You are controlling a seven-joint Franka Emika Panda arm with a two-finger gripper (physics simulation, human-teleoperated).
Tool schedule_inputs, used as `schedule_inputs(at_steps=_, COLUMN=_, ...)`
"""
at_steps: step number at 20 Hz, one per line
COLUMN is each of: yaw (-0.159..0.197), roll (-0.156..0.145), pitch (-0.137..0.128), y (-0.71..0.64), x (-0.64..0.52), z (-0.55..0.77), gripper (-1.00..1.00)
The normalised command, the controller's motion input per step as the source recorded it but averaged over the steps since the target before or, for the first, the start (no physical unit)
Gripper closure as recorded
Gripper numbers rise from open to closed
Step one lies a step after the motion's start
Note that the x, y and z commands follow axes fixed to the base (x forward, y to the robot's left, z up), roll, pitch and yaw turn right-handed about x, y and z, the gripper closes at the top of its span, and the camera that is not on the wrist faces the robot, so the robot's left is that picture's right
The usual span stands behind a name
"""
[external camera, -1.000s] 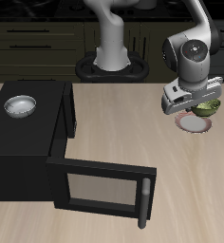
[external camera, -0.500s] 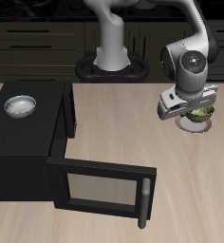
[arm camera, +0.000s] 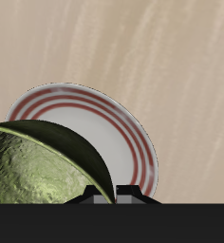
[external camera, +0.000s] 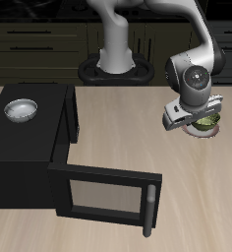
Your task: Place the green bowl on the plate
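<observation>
Bare table between the plate and the open-doored black microwave.

Pale wood-grain table, dark cabinets behind, possibly drawer fronts

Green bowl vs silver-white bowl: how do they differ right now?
The green bowl is mottled yellow-green; the silver-white bowl is pale and metallic. The green bowl is at the gripper, over the plate; the silver-white bowl sits alone on the black box. Both are small, round and upright.

Arm bent low, gripper pointing down
</observation>
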Motion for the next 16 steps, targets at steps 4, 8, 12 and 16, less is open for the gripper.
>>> schedule_inputs(at_steps=4, yaw=-0.071, roll=0.145, pitch=0.047, y=0.1, x=-0.17, z=-0.05, gripper=-1.0)
schedule_inputs(at_steps=8, yaw=-0.024, roll=0.09, pitch=-0.054, y=0.06, x=-0.06, z=0.15, gripper=-1.0)
schedule_inputs(at_steps=12, yaw=0.019, roll=-0.029, pitch=-0.037, y=-0.06, x=0.07, z=0.09, gripper=-1.0)
schedule_inputs(at_steps=16, yaw=0.017, roll=-0.063, pitch=-0.064, y=-0.19, x=0.13, z=0.17, gripper=-1.0)
